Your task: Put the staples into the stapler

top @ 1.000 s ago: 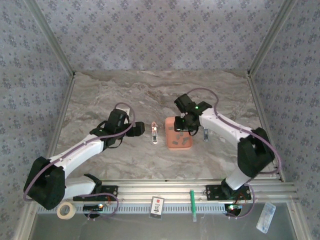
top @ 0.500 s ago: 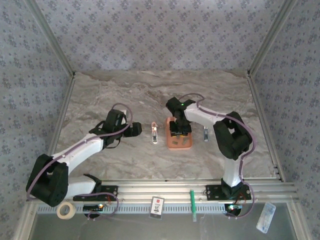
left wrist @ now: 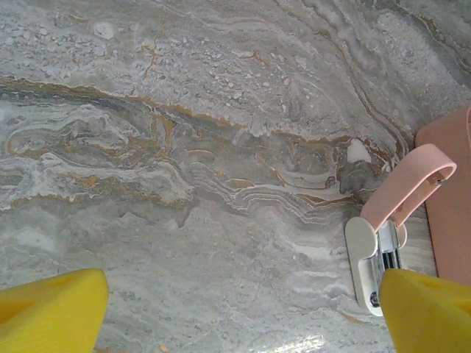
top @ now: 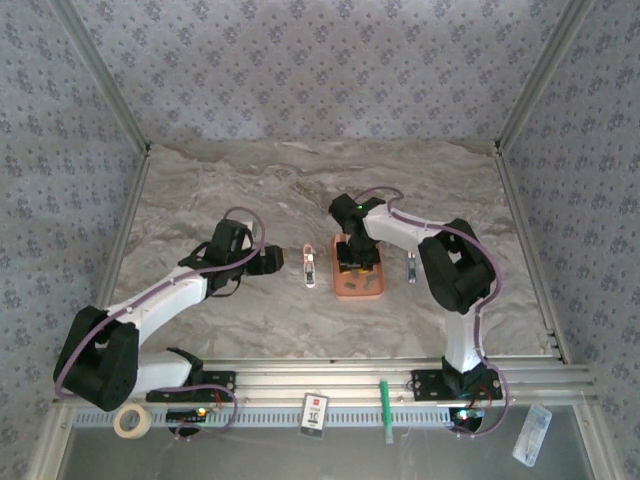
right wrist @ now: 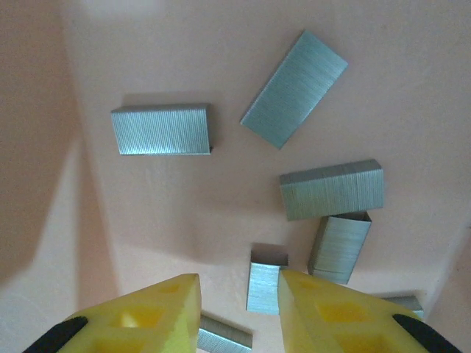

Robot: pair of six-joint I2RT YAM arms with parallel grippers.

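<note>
Centrally on the marbled table (top: 250, 180) sits the salmon tray (top: 360, 289), well apart from the patterned walls on three sides and from the rail at the near edge. Bare surface lies open behind and to the left. The stapler (top: 310, 268) lies just left of the tray, not touching it, with its top swung open. A small grey item (top: 411, 268) lies just right of the tray. The left arm stretches low across the table, its pincer (left wrist: 239, 315) spread wide, and in the wrist view the stapler shows at one finger. The right arm folds back sharply and points its pincer (right wrist: 239, 285) straight down into the tray, jaws narrowly apart and clamping nothing. The staples (right wrist: 162, 129) lie loose on the tray floor: seven strips, two of them partly hidden, one showing in the gap between the fingers.
</note>
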